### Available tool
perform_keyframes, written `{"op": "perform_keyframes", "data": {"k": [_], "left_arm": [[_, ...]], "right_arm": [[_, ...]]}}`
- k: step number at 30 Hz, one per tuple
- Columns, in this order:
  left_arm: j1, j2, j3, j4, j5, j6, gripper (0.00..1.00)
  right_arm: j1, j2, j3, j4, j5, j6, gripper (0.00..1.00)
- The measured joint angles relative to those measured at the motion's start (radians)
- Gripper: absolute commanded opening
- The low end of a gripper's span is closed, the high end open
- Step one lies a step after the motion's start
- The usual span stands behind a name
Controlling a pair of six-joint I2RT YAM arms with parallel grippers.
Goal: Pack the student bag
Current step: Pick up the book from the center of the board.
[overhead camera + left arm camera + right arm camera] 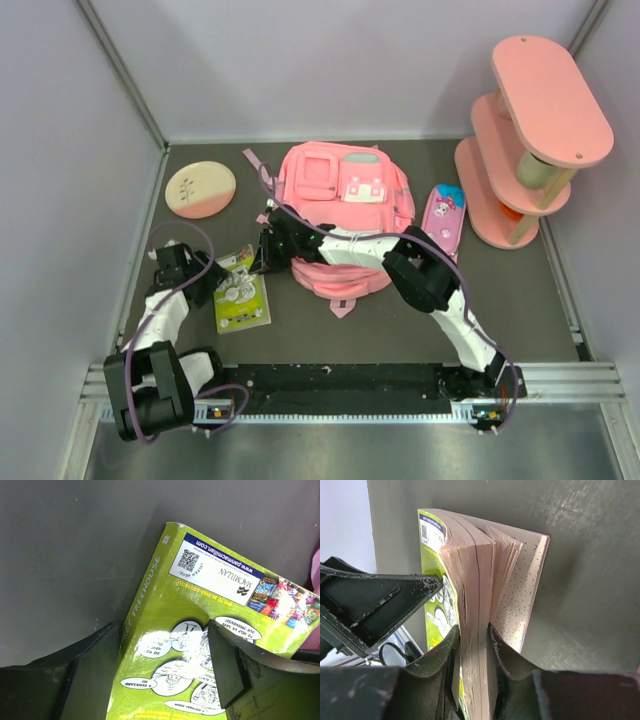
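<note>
Toward the far edge of the table (400, 320), about midway between its left and right edges, the student bag (340, 210) lies flat with its front up, and as far as the top view shows nothing has gone into it yet, so packing looks to be at its very start. A green paperback book (242, 295) rests on the table just left of the bag's near end. A small pink pencil case (444, 215) lies beside the bag's right side, and a round pink-and-cream disc (200, 190) sits near the far left corner. All of these are outside the bag. The right gripper (262, 262) reaches across the bag's near part to the book. Its wrist view shows the jaws clenched on a block of the book's (475, 580) pages, with the last leaves and the back cover fanned loose outside the pinch (474, 630). The left gripper (164, 630) hangs over the book's (165, 605) cover with its jaws apart. One finger is off the spine side and the other is above the printed cover, and they clamp nothing. What is left, by my reckoning, is everything: carrying the book over, getting it in, and then any other items. The bag is pink fabric with grey zipper strips, square front pockets, a small white patch and pink straps trailing at its far left. Its front pockets look closed, and whether the main opening is unzipped I cannot tell, since the right arm covers that end. A pink tiered shelf (530, 130) stands at the far right corner.
</note>
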Motion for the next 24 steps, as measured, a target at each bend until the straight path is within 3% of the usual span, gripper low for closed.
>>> {"op": "perform_keyframes", "data": {"k": [1,2,8,13,21,24], "left_arm": [[0.0,0.0,-0.003,0.002,0.002,-0.004,0.71],[0.0,-0.002,-0.004,0.004,0.004,-0.006,0.7],[0.0,-0.007,-0.014,0.011,0.021,-0.016,0.68],[0.0,-0.019,-0.023,0.014,0.025,-0.024,0.66],[0.002,-0.026,-0.037,0.022,0.028,-0.032,0.51],[0.002,-0.026,-0.039,0.024,0.031,-0.034,0.5]], "right_arm": [[-0.002,0.0,0.0,0.003,0.0,-0.005,0.2],[-0.005,0.0,0.0,0.003,-0.002,-0.009,0.31],[-0.011,0.0,0.0,0.003,-0.008,-0.023,0.42],[-0.011,0.0,0.0,0.003,-0.016,-0.032,0.41],[-0.014,0.0,0.001,0.001,-0.032,-0.05,0.41],[-0.014,0.009,0.019,-0.009,-0.041,-0.06,0.29]]}}
